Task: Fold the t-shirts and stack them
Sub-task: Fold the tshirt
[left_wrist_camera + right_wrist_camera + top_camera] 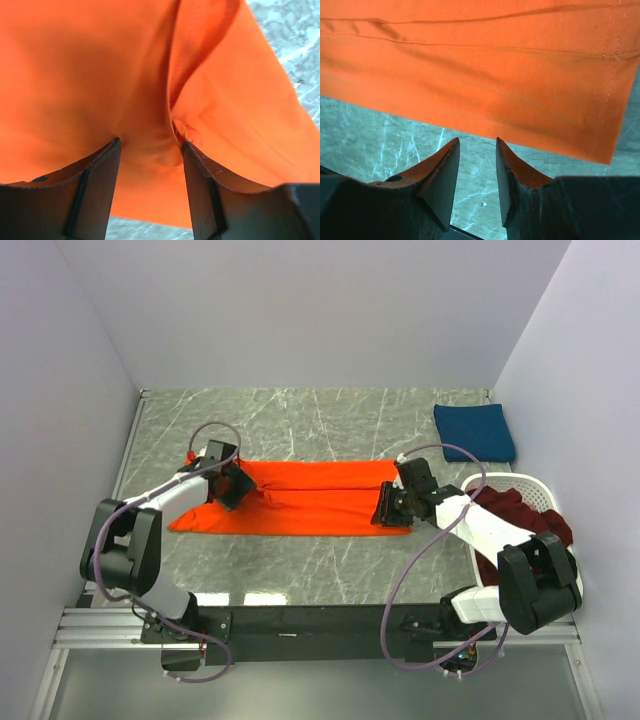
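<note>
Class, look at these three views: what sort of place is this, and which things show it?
Probably a robot test cell, not a home: plain white walls box in a marble-patterned table, with two arms bolted to a metal rail.

both arms pair white link covers with bulky black joint housings, a purple cable looping along each, and each tool's black fingers taper to points.
</note>
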Motion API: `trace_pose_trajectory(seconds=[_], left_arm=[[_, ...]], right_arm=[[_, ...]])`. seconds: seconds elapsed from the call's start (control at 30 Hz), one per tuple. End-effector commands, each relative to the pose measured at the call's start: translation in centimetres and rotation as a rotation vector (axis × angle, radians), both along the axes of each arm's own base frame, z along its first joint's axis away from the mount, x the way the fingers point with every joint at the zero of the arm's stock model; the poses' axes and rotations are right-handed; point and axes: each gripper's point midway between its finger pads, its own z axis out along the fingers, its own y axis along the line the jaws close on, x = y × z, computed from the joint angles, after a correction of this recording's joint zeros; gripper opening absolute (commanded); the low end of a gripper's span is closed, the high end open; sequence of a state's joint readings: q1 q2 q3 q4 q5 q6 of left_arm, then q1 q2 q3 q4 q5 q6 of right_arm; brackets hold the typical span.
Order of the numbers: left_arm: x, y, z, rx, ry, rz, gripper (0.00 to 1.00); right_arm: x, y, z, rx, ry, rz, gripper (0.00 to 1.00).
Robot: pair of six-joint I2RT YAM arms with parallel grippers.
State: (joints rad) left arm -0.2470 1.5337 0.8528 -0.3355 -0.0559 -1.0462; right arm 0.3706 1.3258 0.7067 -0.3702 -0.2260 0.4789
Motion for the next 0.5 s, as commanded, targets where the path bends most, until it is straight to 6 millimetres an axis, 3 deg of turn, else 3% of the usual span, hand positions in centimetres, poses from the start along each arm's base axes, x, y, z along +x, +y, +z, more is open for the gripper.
trace_pose_trajectory(seconds=[0.0, 0.07, 0.17, 0.23, 0.27, 0.33, 0.47], left_arm=[[3.6, -1.9, 2.7, -0.041, -0.108, 0.003, 0.58], [4.0, -3.0, 2.4, -0.030, -0.098, -0.021, 0.57], [5.9, -5.7, 4.1, -0.022, -0.138, -0.081, 0.56], [6.3, -7.3, 3.5, 0.003, -0.127, -0.138, 0.56], [7.0, -7.8, 4.4, 0.013, -0.139, -0.149, 0.56], [7.2, -8.5, 3.4, 0.036, -0.110, -0.186, 0.55], [7.4, -8.6, 4.2, 0.059, -0.114, -0.212, 0.55]], right_arm=[[0.4, -0.1, 1.3, 0.003, -0.053, -0.011, 0.42], [0.4, -0.2, 1.3, -0.004, -0.056, -0.010, 0.42], [0.5, -0.2, 1.3, -0.008, -0.056, -0.011, 0.42], [0.5, -0.3, 1.1, -0.012, -0.048, -0.011, 0.42], [0.6, -0.2, 1.2, -0.010, -0.049, -0.009, 0.42], [0.7, -0.2, 1.2, -0.015, -0.047, -0.003, 0.42], [1.1, -0.3, 1.6, -0.037, -0.062, 0.019, 0.42]])
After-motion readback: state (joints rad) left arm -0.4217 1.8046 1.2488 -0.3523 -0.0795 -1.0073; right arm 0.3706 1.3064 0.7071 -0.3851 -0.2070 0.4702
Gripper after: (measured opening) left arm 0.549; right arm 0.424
